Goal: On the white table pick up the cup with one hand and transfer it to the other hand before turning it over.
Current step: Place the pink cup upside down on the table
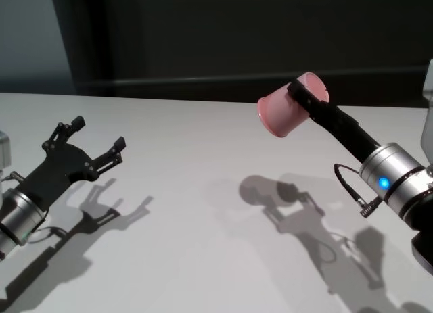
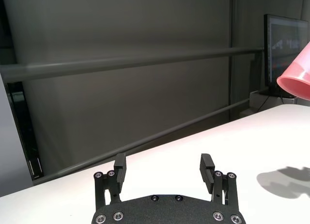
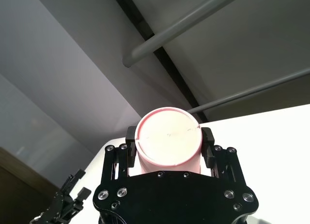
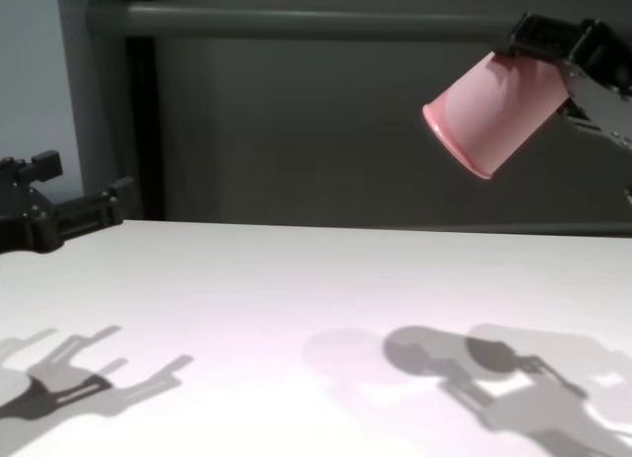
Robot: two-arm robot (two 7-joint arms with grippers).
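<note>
Cup (image 1: pixel 287 112) sits clamped in the right hand (image 1: pixel 308 97), tilted above the worktop (image 1: pixel 203 191). Left hand (image 1: pixel 95 140) waits wide open, so I'd bring them together slowly.

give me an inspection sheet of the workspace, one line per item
surface: white table, bare apart from shadows
job's things: pink cup held in the air over the table's right side, tilted, its wider end pointing left and downward
clutter: nothing seen
grippers: right gripper shut on the cup, one finger on each side; left gripper open, empty, low over the table's left side
cables: thin black looped cable at the right wrist
surroundings: dark wall with grey rails behind the table; a monitor at the far end in the left wrist view
</note>
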